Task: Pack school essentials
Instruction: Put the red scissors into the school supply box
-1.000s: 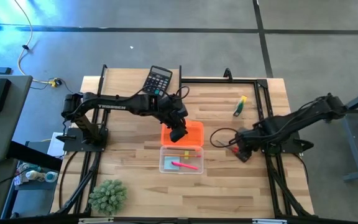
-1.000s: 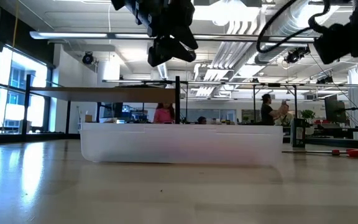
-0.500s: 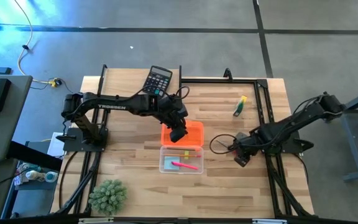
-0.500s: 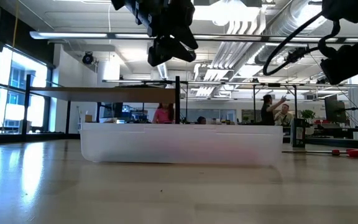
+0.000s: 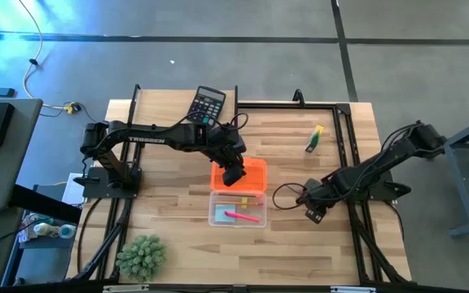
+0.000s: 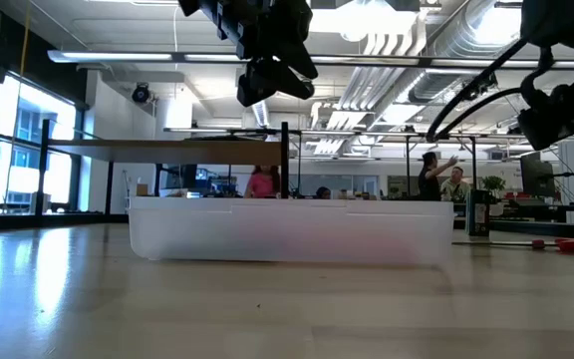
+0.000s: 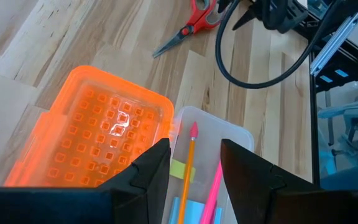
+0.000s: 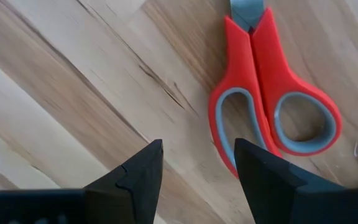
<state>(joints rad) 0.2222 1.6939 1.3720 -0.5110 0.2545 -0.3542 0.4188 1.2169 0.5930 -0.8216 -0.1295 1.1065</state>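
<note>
A clear box (image 5: 238, 209) stands on the table in front of its orange lid (image 5: 253, 170). In it lie a pink pen (image 5: 243, 216), a pale blue note pad (image 5: 221, 214) and a thin pencil (image 7: 189, 155). My left gripper (image 7: 194, 180) hangs open above the box's far edge, with the pencil showing below the gap, untouched. The red-handled scissors (image 8: 272, 99) lie flat on the table right of the box; they also show in the left wrist view (image 7: 194, 18). My right gripper (image 8: 197, 180) is open above the table, just beside the scissors' handles. A yellow-and-green crayon box (image 5: 313, 138) lies at the far right.
A black calculator (image 5: 208, 104) lies at the far edge and a spiky green plant (image 5: 141, 256) stands at the near left corner. A black cable (image 5: 287, 191) loops over the table beside my right gripper. In the low view people stand in the room behind the box (image 6: 287, 231).
My right gripper has come down toward the table top, staying above the table beside the scissors.
</note>
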